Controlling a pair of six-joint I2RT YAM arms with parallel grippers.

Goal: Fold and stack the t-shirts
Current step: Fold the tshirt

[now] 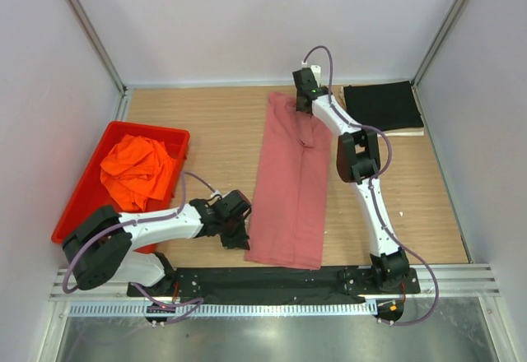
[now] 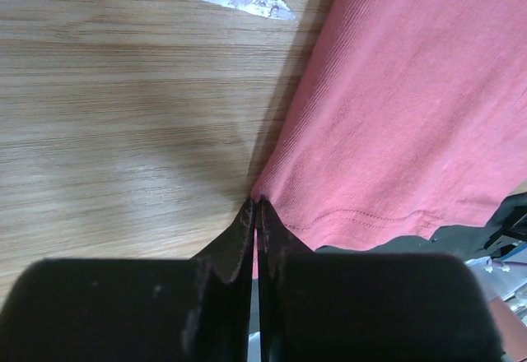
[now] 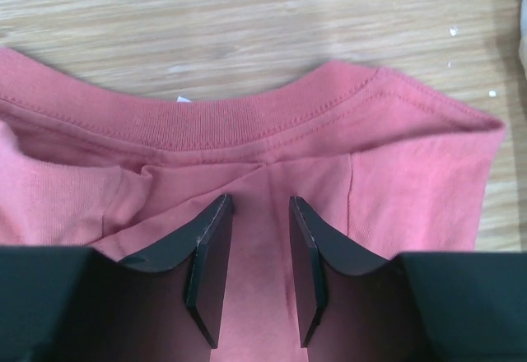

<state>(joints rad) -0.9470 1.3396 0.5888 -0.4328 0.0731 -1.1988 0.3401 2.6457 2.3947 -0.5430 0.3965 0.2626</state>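
Far to the left of the dusty rose-red cotton t-shirt (image 1: 288, 189), which lies mid-table as a long narrow strip with its sides turned in, a rigid red plastic tray (image 1: 156, 129) holds a crumpled bright orange t-shirt (image 1: 137, 170), not yet folded.

At the strip's near left corner, by the hem, the left gripper (image 2: 257, 206) has its jaws pressed together with a sliver of rose cloth pinched between them. The wooden table (image 1: 206, 123) shows bare just left of that corner.

At the strip's far end, the right gripper (image 3: 261, 207) hangs over the cloth just below the ribbed collar. Its jaws stand narrowly apart and hold nothing; whether the tips touch the fabric I cannot tell.

To the right of the collar end, a black t-shirt (image 1: 383, 105) lies folded into a flat square, apparently finished.

The step in hand looks like the crosswise fold of the rose shirt, the lengthwise folds being done. Next, the right jaws likely need to close on the collar end. Both ends then want lifting evenly, so the strip doubles over without the tucked sides spilling open.
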